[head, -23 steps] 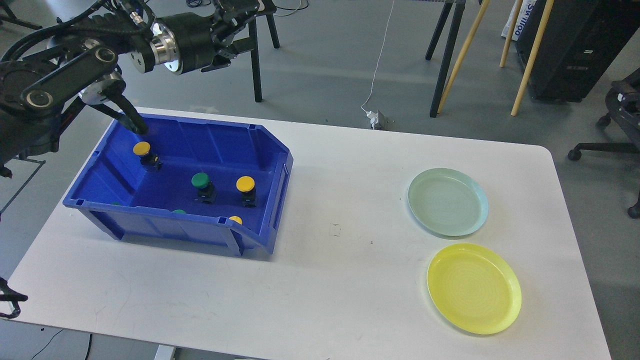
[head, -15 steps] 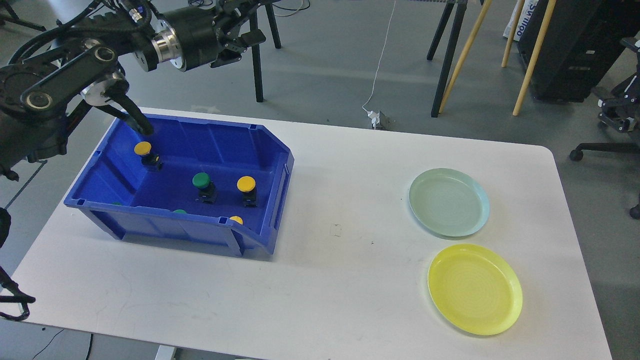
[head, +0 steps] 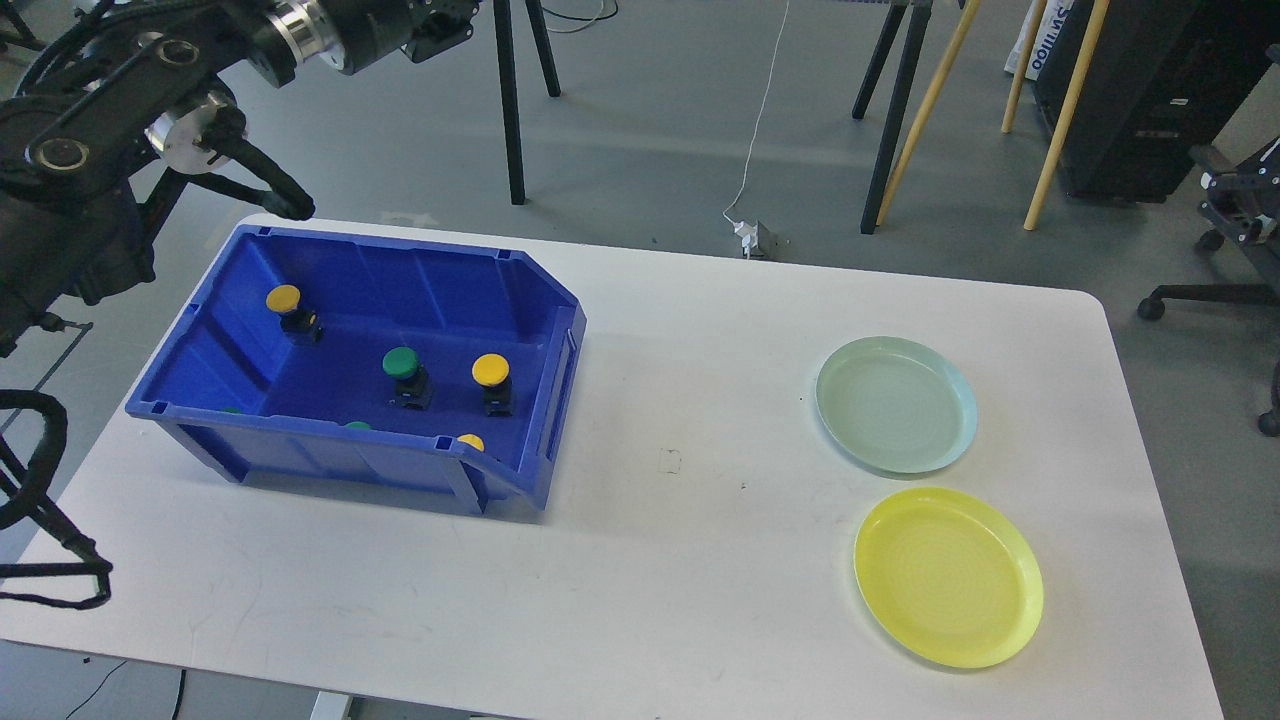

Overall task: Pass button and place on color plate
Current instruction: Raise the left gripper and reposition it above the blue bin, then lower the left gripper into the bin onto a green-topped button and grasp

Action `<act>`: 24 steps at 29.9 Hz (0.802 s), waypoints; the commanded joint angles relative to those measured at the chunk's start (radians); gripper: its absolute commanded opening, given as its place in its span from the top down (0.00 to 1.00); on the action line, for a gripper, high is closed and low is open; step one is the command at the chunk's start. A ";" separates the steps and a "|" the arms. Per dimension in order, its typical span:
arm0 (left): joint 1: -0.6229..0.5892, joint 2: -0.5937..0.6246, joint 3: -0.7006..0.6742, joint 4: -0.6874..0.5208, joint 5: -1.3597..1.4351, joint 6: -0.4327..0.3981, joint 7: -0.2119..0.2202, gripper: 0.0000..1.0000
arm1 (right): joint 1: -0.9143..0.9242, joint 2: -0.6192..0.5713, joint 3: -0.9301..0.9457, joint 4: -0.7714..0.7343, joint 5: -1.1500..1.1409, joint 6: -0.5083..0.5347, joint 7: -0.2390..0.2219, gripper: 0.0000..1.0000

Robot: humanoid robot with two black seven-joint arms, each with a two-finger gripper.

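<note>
A blue bin [head: 540, 300] on the left of the white table [head: 700, 560] holds several buttons on dark bases. Yellow-capped buttons stand at the back left [head: 283, 298], at the centre right [head: 490, 370] and by the front lip [head: 470, 441]. A green-capped button [head: 401, 362] stands mid-bin, and two more green caps peek over the front wall [head: 357, 425]. A pale green plate [head: 895, 403] and a yellow plate [head: 948, 577] lie at the right. My left gripper [head: 445, 25] is high above and behind the bin, cut off by the top edge and holding nothing that shows. My right gripper is at the far right edge, partly cut off.
Black stand legs [head: 510, 110] and wooden poles [head: 925, 110] stand on the floor behind the table. A white cable and plug [head: 750, 235] lie near the table's back edge. An office chair [head: 1230, 230] is at the far right. Bare table lies between the bin and the plates.
</note>
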 commanded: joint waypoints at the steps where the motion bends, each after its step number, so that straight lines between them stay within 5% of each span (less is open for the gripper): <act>1: 0.012 0.118 0.046 -0.119 0.131 0.000 0.001 0.13 | -0.040 -0.102 -0.013 0.060 -0.009 0.000 0.006 0.02; 7: 0.036 0.259 0.066 -0.216 0.310 0.000 -0.028 0.13 | -0.082 -0.161 -0.010 0.071 -0.010 0.000 0.009 0.02; 11: 0.038 0.284 0.077 -0.198 0.308 0.000 -0.123 0.07 | -0.088 -0.165 -0.011 0.074 -0.008 0.000 0.012 0.02; 14: 0.094 0.281 0.079 -0.196 0.310 0.000 -0.155 0.01 | -0.088 -0.164 0.002 0.075 -0.005 0.000 0.012 0.02; 16: 0.145 0.281 0.086 -0.212 0.328 0.000 -0.131 0.01 | -0.085 -0.161 0.007 0.075 -0.005 0.000 0.012 0.02; 20: 0.157 0.306 0.135 -0.281 0.521 0.000 -0.008 0.01 | -0.065 -0.159 0.012 0.077 -0.006 0.000 0.013 0.02; 24: 0.167 0.306 0.138 -0.321 0.834 0.000 0.012 0.01 | -0.042 -0.156 0.021 0.075 -0.008 0.000 0.013 0.02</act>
